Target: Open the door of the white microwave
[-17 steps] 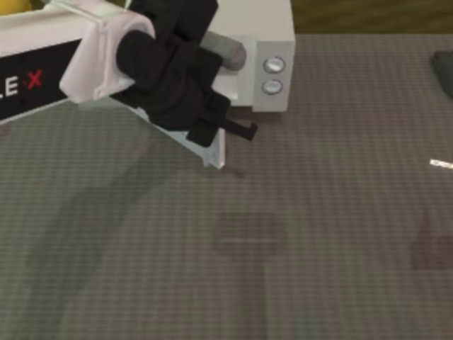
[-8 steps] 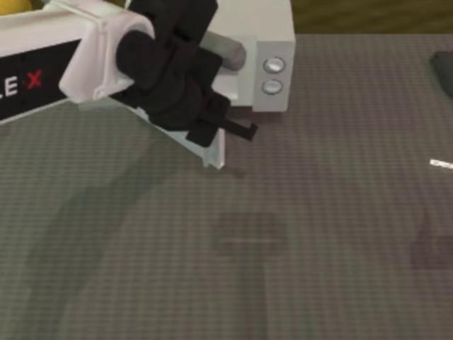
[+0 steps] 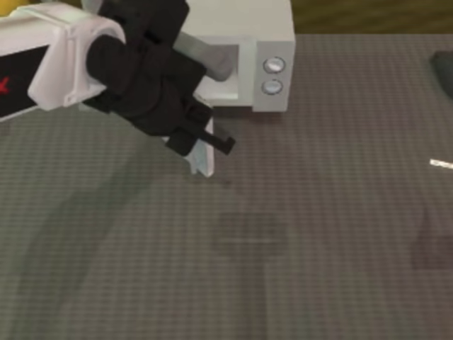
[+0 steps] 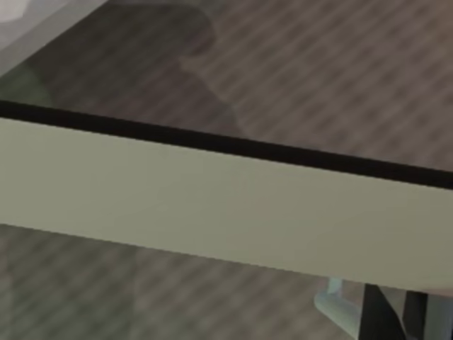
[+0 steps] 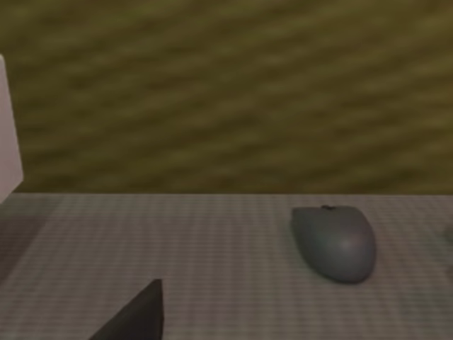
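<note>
White left arm, black wrist, red lettering.

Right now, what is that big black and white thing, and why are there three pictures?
It is a robot arm. The top picture looks down on a table. The left pincer is at the free edge of the door of the white microwave, and the door stands swung out. The other two pictures come from little cameras on each arm's wrist. The left one sees the door's edge up close. The right one shows a grey mouse lying on the table; that arm is parked off to the right.
</note>
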